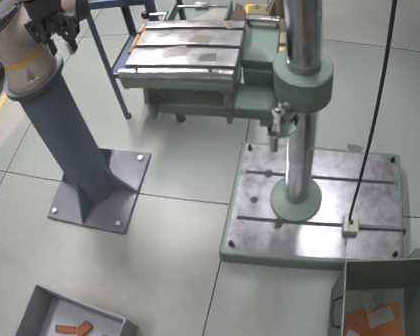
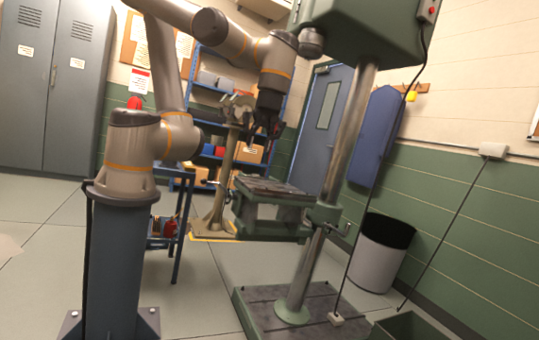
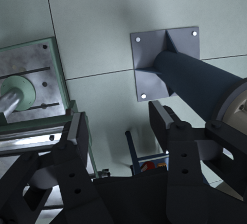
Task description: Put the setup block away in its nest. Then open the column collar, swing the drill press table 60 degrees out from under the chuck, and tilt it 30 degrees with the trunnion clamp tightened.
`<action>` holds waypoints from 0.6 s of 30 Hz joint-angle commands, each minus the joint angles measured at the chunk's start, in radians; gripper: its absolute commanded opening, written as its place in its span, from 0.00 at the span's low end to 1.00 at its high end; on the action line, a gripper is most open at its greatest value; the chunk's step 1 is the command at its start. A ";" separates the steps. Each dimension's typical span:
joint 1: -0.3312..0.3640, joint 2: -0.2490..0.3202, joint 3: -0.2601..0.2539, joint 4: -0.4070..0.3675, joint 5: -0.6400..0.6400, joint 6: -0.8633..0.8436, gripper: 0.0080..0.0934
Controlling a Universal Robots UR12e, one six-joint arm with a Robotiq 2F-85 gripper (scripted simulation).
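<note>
The drill press table sits under the chuck, to the left of the steel column, its slotted top level and bare. The green column collar grips the column, with a small clamp handle hanging in front of it. My gripper hangs high above the table's outer edge, near the arm's own pedestal, open and holding nothing while its fingers draw together. In the wrist camera the table edge shows at lower left. The setup block and its nest are not visible to me.
The arm's blue pedestal stands left of the table. A blue cart stands behind the table. The drill press base plate lies on the floor, with a power cable running to it. A grey tray and a green bin sit near the front.
</note>
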 commanded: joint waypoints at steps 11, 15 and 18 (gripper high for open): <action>0.045 0.050 -0.025 -0.026 0.000 0.045 0.47; 0.080 0.089 -0.045 -0.045 0.000 0.080 0.47; 0.111 0.127 -0.066 -0.061 0.000 0.111 0.47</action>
